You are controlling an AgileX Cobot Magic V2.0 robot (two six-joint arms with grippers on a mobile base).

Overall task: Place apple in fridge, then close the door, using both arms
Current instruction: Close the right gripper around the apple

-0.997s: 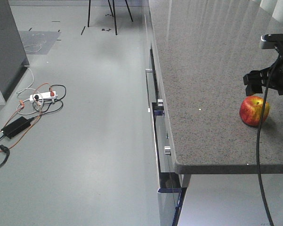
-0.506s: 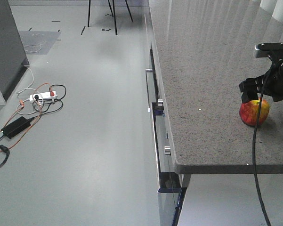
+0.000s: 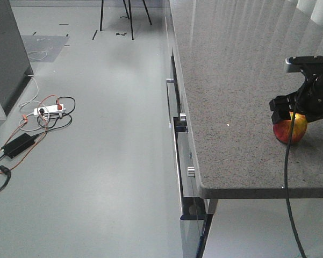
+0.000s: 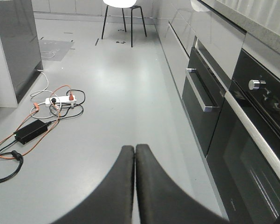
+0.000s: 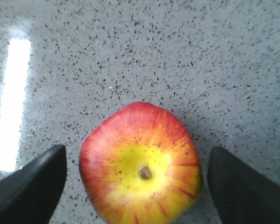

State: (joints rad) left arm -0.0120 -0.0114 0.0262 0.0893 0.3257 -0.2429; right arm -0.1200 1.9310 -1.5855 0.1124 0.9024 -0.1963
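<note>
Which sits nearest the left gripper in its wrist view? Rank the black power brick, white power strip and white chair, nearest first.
From the left gripper:
1. The power brick, floor, near left.
2. The power strip, farther back, left.
3. The chair, far end, straight ahead.

Black right gripper [image 3: 289, 109], thin black cable [image 3: 286, 188].

Lit evenly and coolly from overhead, with pale streaks of glare across the polished countertop [image 3: 231, 64] toward 1 o'clock and a soft sheen on the floor [image 3: 107, 177]. Sharp on the apple [image 5: 140, 163] in the right wrist view, beside a blown-out white bar at 9 o'clock. Blurred on the dark fingers [image 4: 121, 191] at 6 o'clock in the left wrist view.
</note>
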